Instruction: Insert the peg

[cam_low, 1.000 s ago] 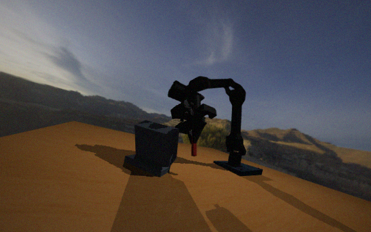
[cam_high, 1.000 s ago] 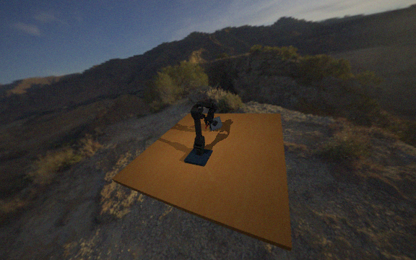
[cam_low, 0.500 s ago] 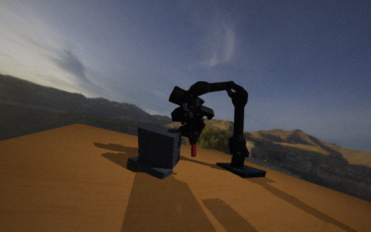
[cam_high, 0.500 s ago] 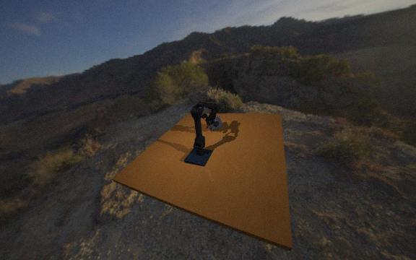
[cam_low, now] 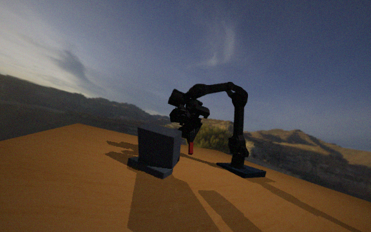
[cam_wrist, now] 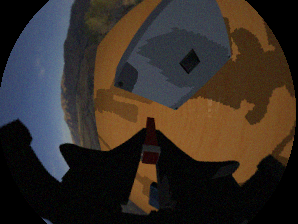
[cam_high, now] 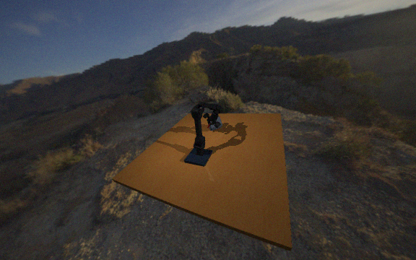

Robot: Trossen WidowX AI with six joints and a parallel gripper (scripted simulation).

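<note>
Open, dry hill country: dark mountains rise behind the orange worktop, with scrubby bushes upper centre in the top view and cloud-streaked sky above.
</note>
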